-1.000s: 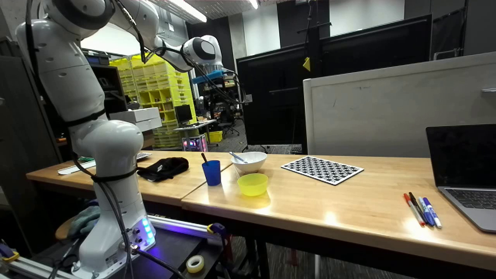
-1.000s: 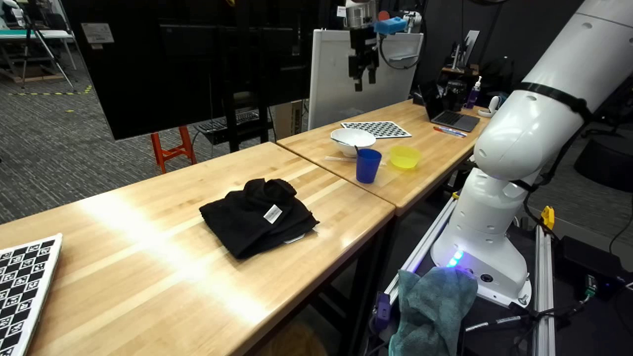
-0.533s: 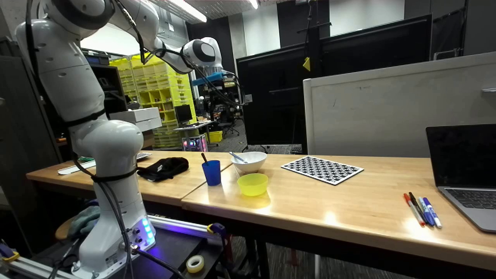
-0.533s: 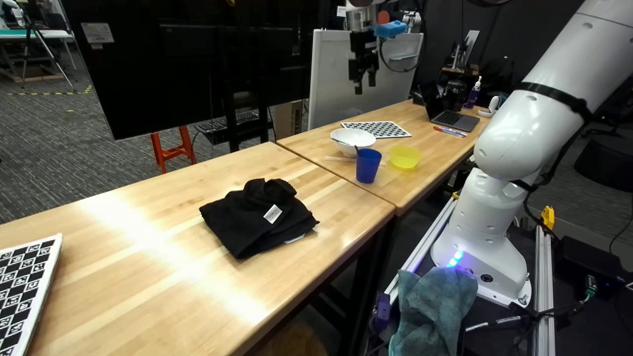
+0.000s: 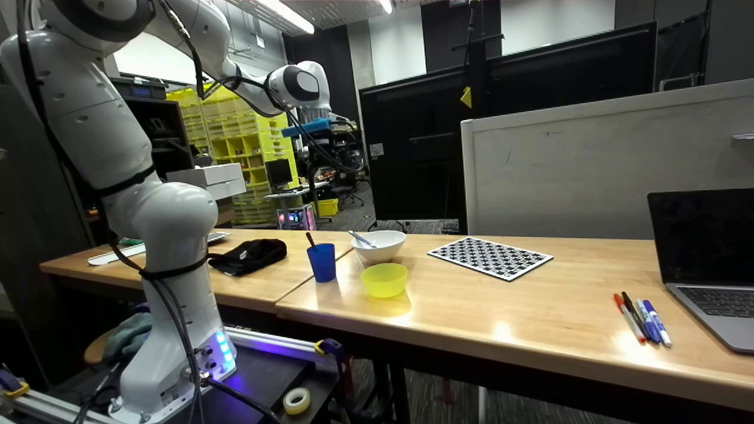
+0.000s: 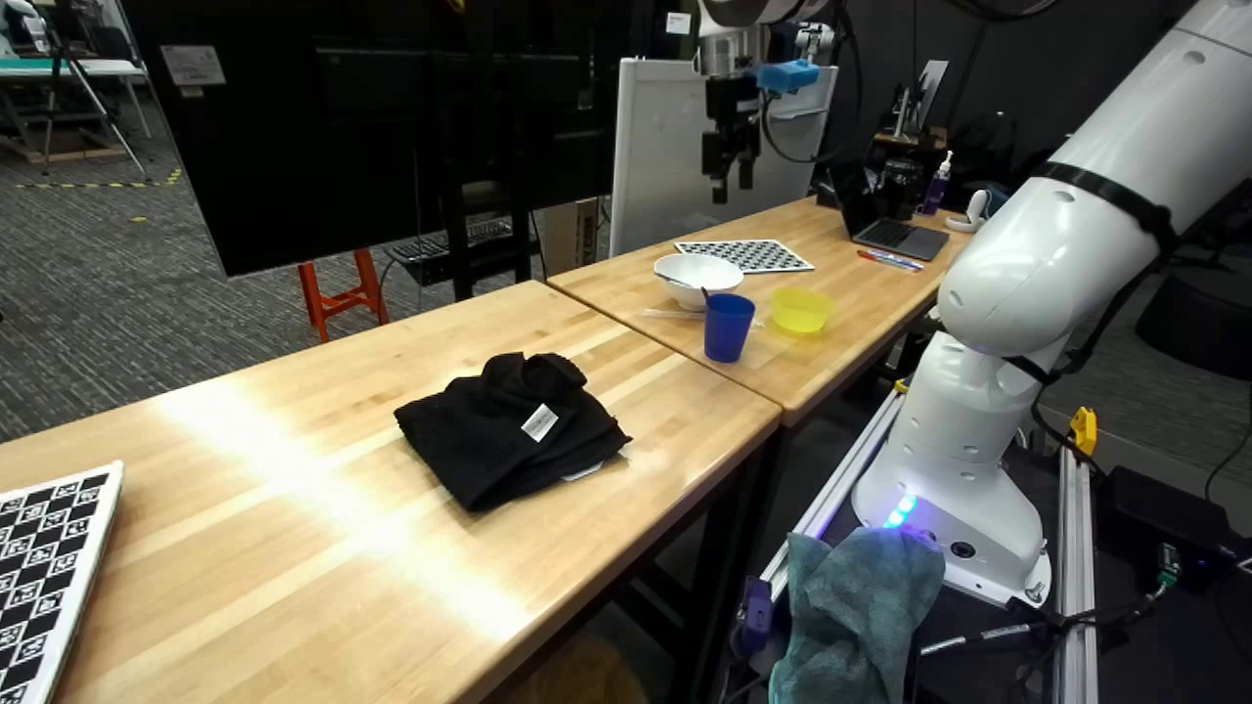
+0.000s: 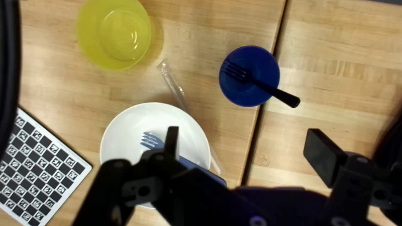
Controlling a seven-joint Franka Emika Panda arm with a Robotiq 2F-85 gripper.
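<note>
My gripper (image 7: 246,147) is open and empty, high above the table, as an exterior view (image 6: 734,181) also shows. In the wrist view its fingers lie over the gap between two tabletops. One finger overlaps the white bowl (image 7: 125,125), which holds a blue fork (image 7: 152,140) whose handle sticks out past the rim. A blue cup (image 7: 251,97) stands upright near the gap with a black fork (image 7: 279,94) in it. A yellow bowl (image 7: 113,34) sits beside them and looks empty. A thin clear-wrapped stick (image 7: 172,83) lies partly hidden by the white bowl.
A black cloth (image 6: 509,430) lies on the adjoining table, with a checkered board (image 6: 49,567) at its end. Another checkered board (image 5: 489,258), several pens (image 5: 642,318) and an open laptop (image 5: 707,300) are on the bowls' table. A whiteboard (image 5: 589,159) stands behind.
My gripper has lowered slightly and shifted sideways, with the arm drawn back a little over the last half second. The bowls, cup, forks and cloth have not moved.
</note>
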